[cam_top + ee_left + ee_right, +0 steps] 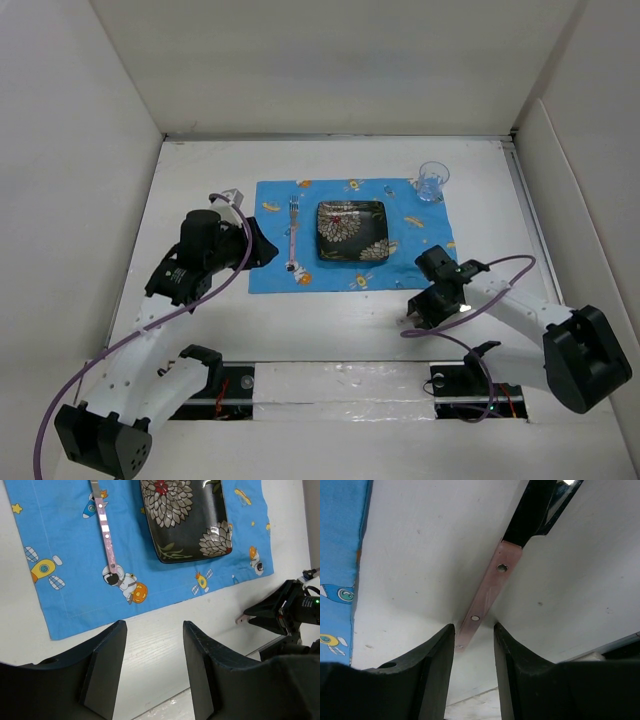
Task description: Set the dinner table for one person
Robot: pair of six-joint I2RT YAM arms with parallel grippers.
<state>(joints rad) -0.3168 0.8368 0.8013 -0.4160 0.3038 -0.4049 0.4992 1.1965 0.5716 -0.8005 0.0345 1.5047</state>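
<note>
- White and matte, the counter (200, 190) is the broad flat floor of the scene. Along its near edge a glossy pale strip (340, 385) runs between the two arm bases.
- The left tool (154, 625) hangs released, fingers spread with nothing between them, over bare counter near the near left corner of the placemat (300, 272).
- The right tool (474, 627) points down at the counter just off the placemat's near right corner. Its fingers straddle the near end of a knife (492, 582), which has a pink handle and a dark blade and lies on bare counter in front of the placemat's near edge. Whether they pinch the handle I cannot tell.
- The placemat is blue cloth printed with cartoon rockets and astronauts, spread flat in the counter's middle.
- On it, a pink-handled fork (293, 225) lies to the left of a black square plate (352, 232) with pale flowers. The two are apart, and the fork's tines point to the far side.
- A clear glass (433, 181) stands upright at the placemat's far right corner.
- Plain white walls (330, 60) close the counter in on the left, far and right sides.
</note>
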